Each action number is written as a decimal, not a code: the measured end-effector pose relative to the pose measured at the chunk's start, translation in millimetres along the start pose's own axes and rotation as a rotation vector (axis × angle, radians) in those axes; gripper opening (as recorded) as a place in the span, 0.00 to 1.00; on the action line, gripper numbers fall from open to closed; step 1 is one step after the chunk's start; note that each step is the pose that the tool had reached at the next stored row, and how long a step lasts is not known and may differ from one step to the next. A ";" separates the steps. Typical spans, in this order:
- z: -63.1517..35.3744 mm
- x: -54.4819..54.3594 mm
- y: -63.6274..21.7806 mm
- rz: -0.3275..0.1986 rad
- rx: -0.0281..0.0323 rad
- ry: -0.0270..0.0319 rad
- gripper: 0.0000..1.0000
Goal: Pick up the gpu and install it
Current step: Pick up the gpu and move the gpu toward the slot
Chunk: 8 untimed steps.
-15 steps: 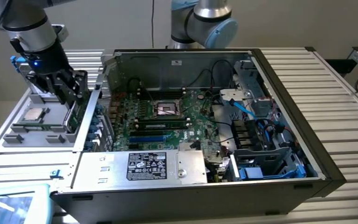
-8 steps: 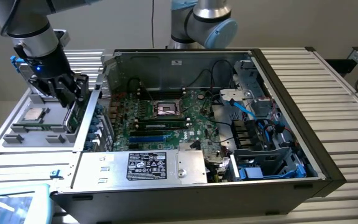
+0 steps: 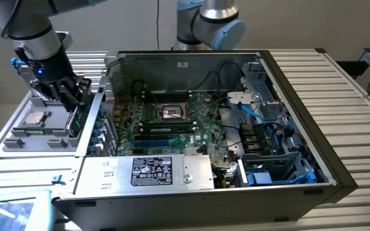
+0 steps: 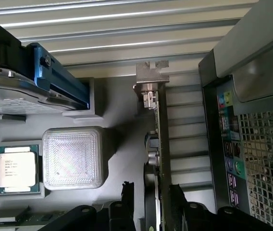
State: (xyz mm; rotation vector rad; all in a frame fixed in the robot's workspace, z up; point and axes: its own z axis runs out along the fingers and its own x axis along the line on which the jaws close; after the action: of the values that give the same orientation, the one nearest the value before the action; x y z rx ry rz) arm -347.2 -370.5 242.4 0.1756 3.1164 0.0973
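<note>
Gripper (image 3: 74, 102) is down over the grey parts tray (image 3: 18, 144), which sits outside the computer case (image 3: 342, 185) on the exterior view's left. You have the gpu (image 3: 75, 122) directly under the fingers. It stands on its long edge in a tray slot, right beside the case's outer wall.

In the wrist view, the gripper (image 4: 152, 193) straddles the gpu (image 4: 156, 134) with one finger on each flat face. The jaws are partway apart. One finger looks tight against the board side, and a thin strip of tray (image 4: 117, 110) shows between the other finger and the cooler side, so I read this as not clamped yet. Treat the gpu as resting in its slot, not held.

The relation that matters: the card's long axis runs straight away from the wrist along the line between the fingers, and the metal bracket (image 4: 152, 72) is at the far end. The jaws close across the thin dimension, which is the right way round. The fingers sit near the card's mid-length rather than at the end opposite the bracket, so the card is less likely to tip.

The processor (image 4: 15, 168) lies flat in its own tray pocket, well clear of the fingers. The motherboard (image 3: 172, 130) lies flat in the case floor, and its blue slot (image 3: 151, 143) is across the case wall from the gpu.
</note>
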 end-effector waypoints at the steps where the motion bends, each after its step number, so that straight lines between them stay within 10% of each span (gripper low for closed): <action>1: 0.6 0.0 -0.1 0.000 0.0001 0.0001 0.43; 8: 1.4 0.0 -0.2 0.000 0.0003 0.0002 0.40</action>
State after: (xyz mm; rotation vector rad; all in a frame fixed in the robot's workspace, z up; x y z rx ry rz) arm -347.2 -370.6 241.0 0.1757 3.1166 0.0969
